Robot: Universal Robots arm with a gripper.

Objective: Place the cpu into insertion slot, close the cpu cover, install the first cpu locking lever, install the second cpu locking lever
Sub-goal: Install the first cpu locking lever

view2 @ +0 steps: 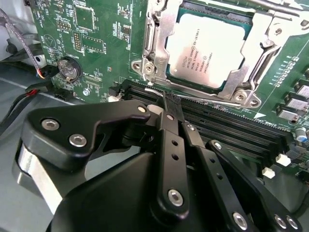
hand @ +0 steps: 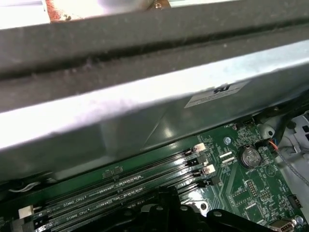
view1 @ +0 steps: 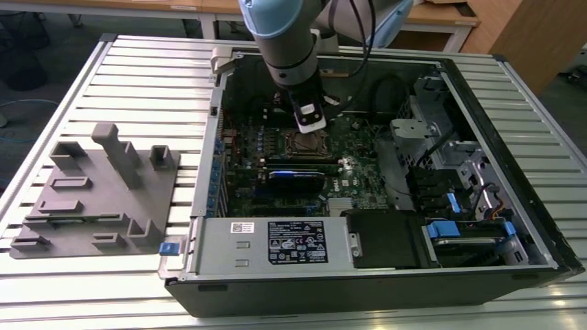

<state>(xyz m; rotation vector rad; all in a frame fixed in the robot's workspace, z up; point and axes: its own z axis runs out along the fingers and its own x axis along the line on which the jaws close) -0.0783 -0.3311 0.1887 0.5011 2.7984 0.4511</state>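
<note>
**Chip seated, cover down**

The cpu [view2: 207, 48] lies flat in the socket [view2: 193, 83] just beyond my fingertips, with the cover [view2: 161, 43] closed over its edges. Its top is square, dull silver and finely printed. I judge it light, stiff, slick on top and delicate underneath. The edges are the only fair hold, and the cover hides them. My gripper [view2: 167, 100] has its fingers drawn together, holding nothing I can see. The tips are at the thin lever [view2: 212, 99], beside the memory slots [view2: 227, 125].

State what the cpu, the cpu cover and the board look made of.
The cpu: dull grey metal, soft even sheen. The cpu cover: bright stamped sheet metal, likely steel, with sharp glints. The board: green lacquered laminate, probably fibreglass.
</note>
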